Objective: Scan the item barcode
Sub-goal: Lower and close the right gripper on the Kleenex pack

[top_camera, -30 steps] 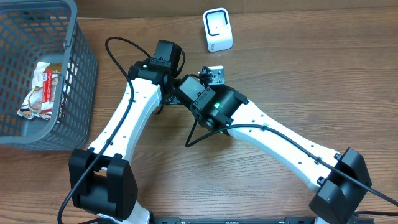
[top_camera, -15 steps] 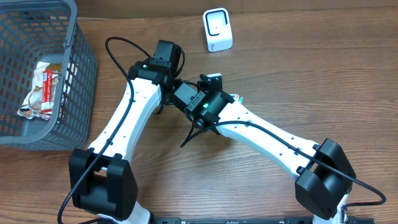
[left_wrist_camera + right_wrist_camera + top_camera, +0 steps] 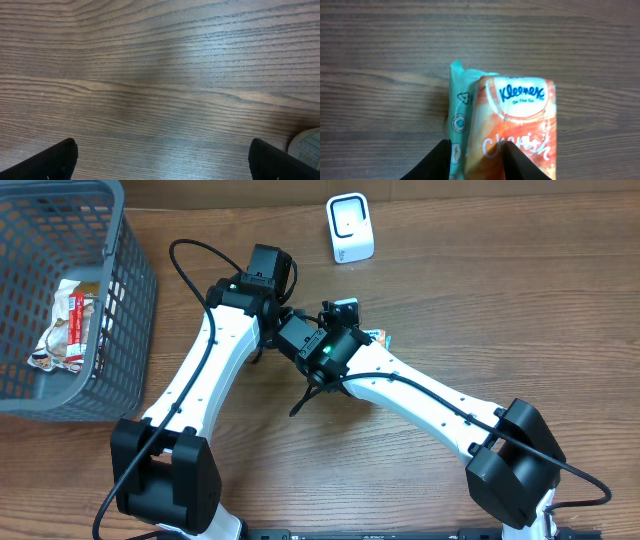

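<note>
Two arms crowd the middle of the table, their wrists almost touching just below the white scanner. The tissue pack, orange-fronted with a teal side, shows against the wood just ahead of the right gripper. From overhead only its corner peeks out beside that wrist. The right gripper's jaws stand partway apart, one finger at the pack's teal edge and the other over its orange face; whether they pinch it I cannot tell.

The left gripper hangs with its jaws spread wide over bare wood. A pale rounded thing pokes in at the right edge of its view, too cropped to identify.

The right wrist itself sits between the pack and the left wrist, which is on the basket side. The grey basket fills the far-left corner of the table, with a crumpled wrapper inside. Bare tabletop runs wide on the right, from the scanner out to the edge. More of it lies along the front, between the two arm bases.
</note>
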